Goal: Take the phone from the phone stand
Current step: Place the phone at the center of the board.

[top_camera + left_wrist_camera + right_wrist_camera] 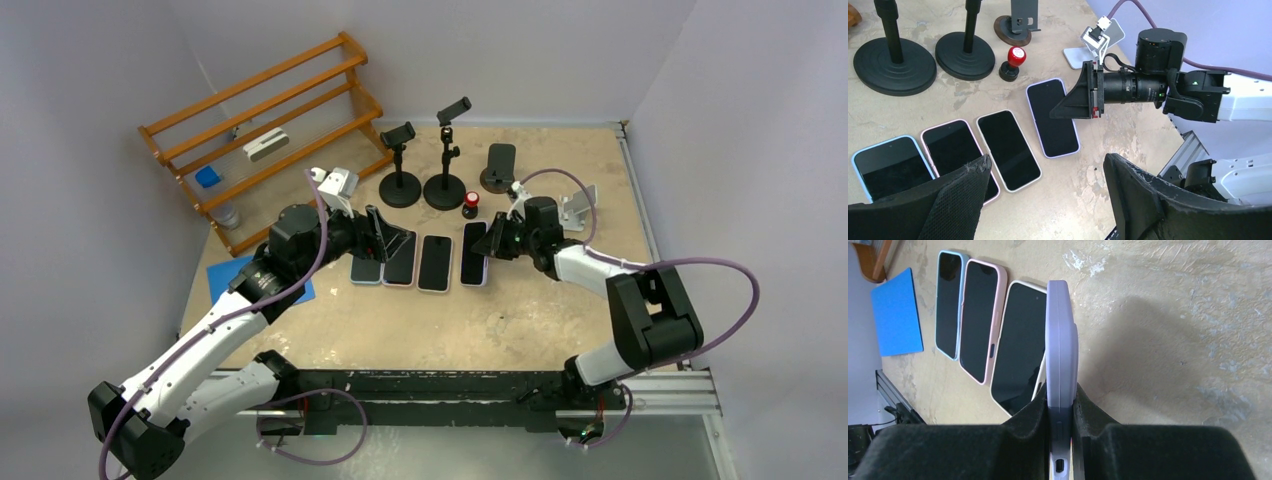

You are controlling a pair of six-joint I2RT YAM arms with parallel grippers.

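Note:
My right gripper [1060, 395] is shut on a lavender-cased phone [1060, 345], pinching one long side across its thickness; I see the phone edge-on. In the top view this phone [474, 253] is rightmost in a row of phones on the table, low over or resting on it, with the right gripper [493, 240] at its right. In the left wrist view the phone [1053, 117] looks flat, screen up. My left gripper [1045, 165] is open and empty above the row, over the pink phone [400, 258] in the top view [385, 238]. Two black phone stands [400, 165] [446, 150] stand behind, empty.
A white phone [435, 262] and a blue phone [366, 268] also lie in the row. A brown-based stand [498, 165], a white stand [578, 208] and a red-topped knob [470, 205] are behind. A wooden rack [270, 130] is at back left, a blue mat [235, 278] at left.

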